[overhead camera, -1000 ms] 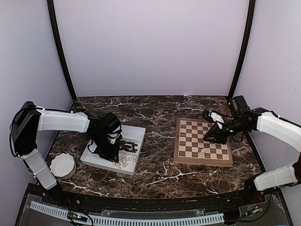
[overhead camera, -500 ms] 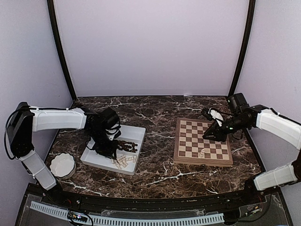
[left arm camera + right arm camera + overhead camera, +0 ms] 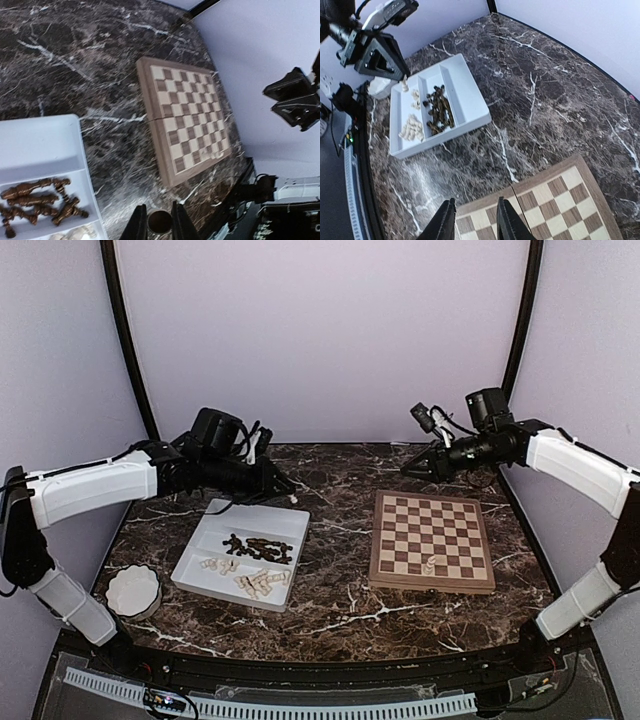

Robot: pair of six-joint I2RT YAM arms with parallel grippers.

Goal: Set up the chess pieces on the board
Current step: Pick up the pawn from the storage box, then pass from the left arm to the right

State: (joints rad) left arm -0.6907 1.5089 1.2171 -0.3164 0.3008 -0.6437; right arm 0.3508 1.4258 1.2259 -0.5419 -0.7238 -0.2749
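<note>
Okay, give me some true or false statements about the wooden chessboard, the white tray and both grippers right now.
1. The square wooden chessboard is mostly bare. True.
2. The dark brown chessmen stand on the chessboard. False: they lie in the white rectangular tray.
3. The right gripper holds a piece. False: its jaws are open and empty.
4. The left gripper is shut on a small chess piece. True.
</note>
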